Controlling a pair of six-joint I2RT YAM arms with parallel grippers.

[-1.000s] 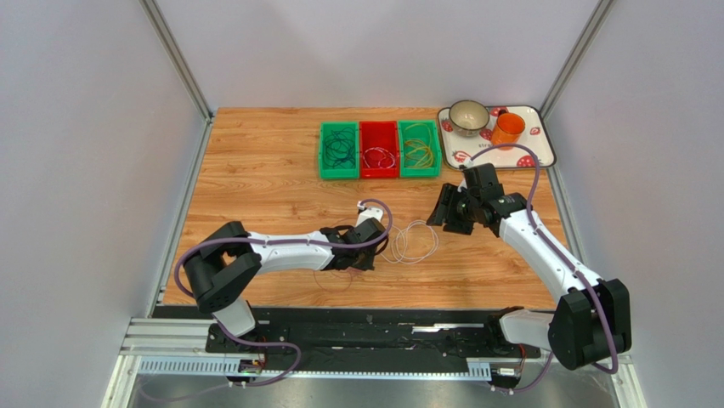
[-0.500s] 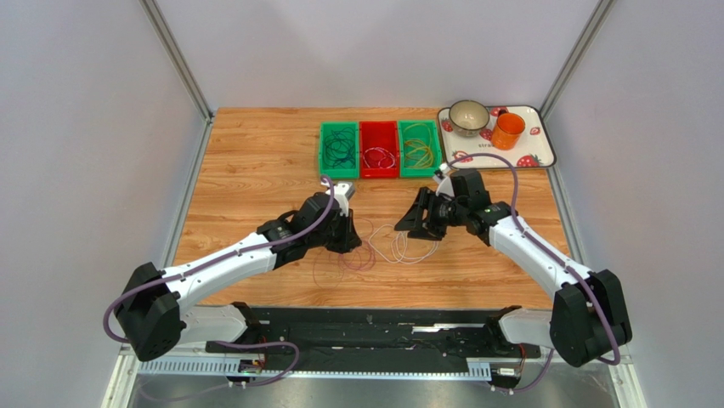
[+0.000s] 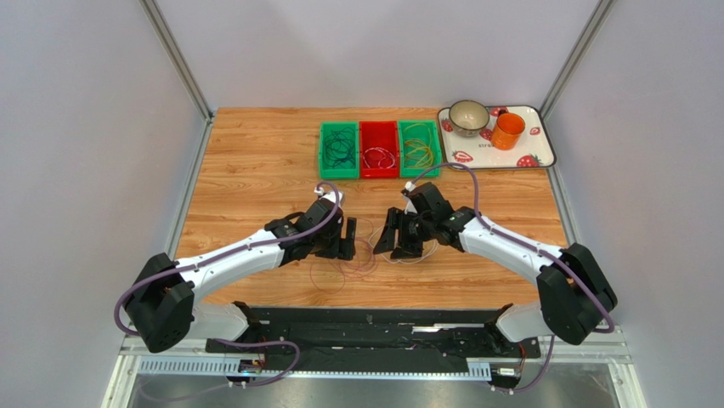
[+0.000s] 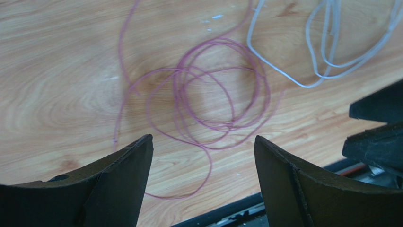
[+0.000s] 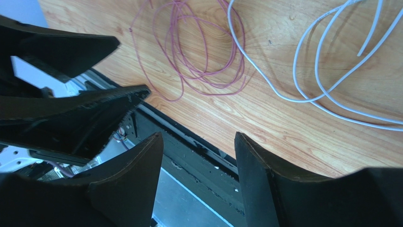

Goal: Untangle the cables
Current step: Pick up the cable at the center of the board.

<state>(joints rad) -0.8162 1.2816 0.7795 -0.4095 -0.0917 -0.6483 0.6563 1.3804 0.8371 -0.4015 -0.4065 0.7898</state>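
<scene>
Two of the cables lie loose on the wooden table: a thin purple coil (image 3: 357,259) (image 4: 222,125) (image 5: 210,75) and a white loop (image 3: 422,253) (image 4: 308,87) (image 5: 288,99) just to its right. They lie side by side, their edges close. My left gripper (image 3: 347,240) (image 4: 203,139) hovers open over the purple coil's left edge, holding nothing. From the other side my right gripper (image 3: 398,242) (image 5: 198,137) faces it, open and empty, above the near part of the white loop. More cables sit sorted in the bins behind.
Three bins stand in a row at the back: green (image 3: 339,150) with dark cables, red (image 3: 379,150) with white and red ones, green (image 3: 419,149) with yellow and orange ones. A tray (image 3: 535,149) at the back right carries a bowl (image 3: 468,116) and an orange cup (image 3: 508,130).
My left arm has moved a little up and to the left, and its gripper has gone from shut to open over the purple coil. The right gripper has travelled left and nearer, up to the two cables.
</scene>
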